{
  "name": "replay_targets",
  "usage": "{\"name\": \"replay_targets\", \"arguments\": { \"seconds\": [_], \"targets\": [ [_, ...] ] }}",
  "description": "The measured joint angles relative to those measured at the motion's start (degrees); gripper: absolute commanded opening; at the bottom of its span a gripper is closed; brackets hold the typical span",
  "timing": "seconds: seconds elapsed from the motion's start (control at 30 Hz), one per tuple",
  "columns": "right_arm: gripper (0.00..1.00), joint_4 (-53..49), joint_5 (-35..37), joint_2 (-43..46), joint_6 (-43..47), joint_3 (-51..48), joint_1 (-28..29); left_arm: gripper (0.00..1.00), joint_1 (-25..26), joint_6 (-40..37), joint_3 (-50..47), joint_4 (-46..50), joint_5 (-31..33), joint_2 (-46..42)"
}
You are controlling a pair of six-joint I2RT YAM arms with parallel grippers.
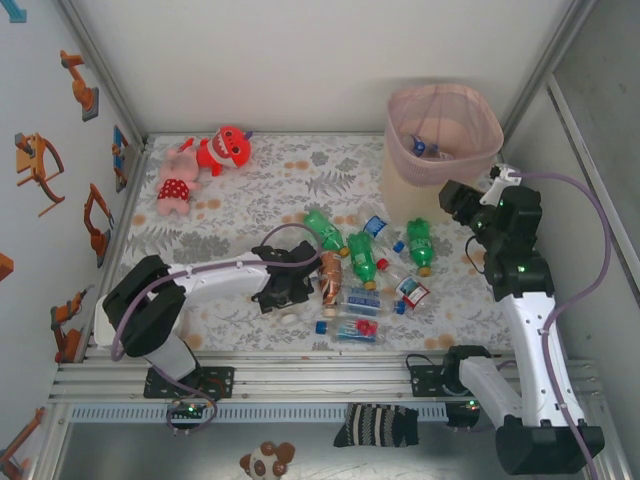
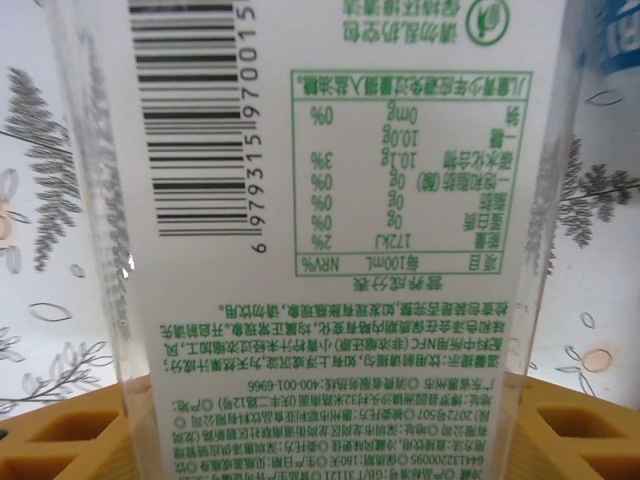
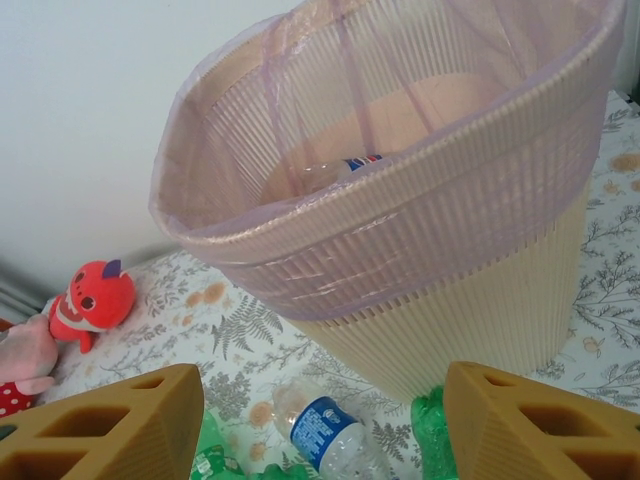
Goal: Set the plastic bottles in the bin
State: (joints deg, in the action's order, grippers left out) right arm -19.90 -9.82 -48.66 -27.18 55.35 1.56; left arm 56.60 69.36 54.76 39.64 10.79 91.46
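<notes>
Table point(image 1: 250, 205) — covered in a cloth with a grey-leaf floral print. On it: bin point(image 1: 405, 190) upright, far right; plastic bottles point(image 1: 362, 258) lying clustered in front of it — centre-right; red plush toy point(image 1: 228, 148) and pink plush toy point(image 1: 176, 186) touching, far left.

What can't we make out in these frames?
Left wrist: clear bottle is cut off by the frame edges, cap and ends unseen; whether the fingers touch it is unclear.
Top external: left gripper body hides its jaws and what's beneath.
Right wrist: bin wall hides most contents; one bottle inside is partly visible.
</notes>
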Motion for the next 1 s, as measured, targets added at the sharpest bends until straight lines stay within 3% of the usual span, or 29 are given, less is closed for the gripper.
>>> {"name": "replay_targets", "arguments": {
  "seconds": [0.3, 0.6, 0.8, 1.0],
  "targets": [
    [0.64, -0.4, -3.5, 2.2, -2.4, 0.5, 0.0, 0.60, 0.0, -5.4, -0.7, 0.0, 6.1, -17.6],
    [0.64, 2.3, -12.6, 4.3, -6.4, 0.6, 0.0, 0.58, 0.0, -22.8, -4.5, -12.2, 6.7, -35.6],
    [0.65, 8.0, -20.4, 4.8, -9.0, 0.7, 0.0, 0.57, -0.1, -36.2, -4.9, -23.7, 3.1, -40.2],
    [0.68, 20.2, -29.4, 4.4, -15.0, 0.7, 1.6, 0.56, -0.1, -46.9, -3.0, -31.9, -6.6, -38.9]
  ]
}}
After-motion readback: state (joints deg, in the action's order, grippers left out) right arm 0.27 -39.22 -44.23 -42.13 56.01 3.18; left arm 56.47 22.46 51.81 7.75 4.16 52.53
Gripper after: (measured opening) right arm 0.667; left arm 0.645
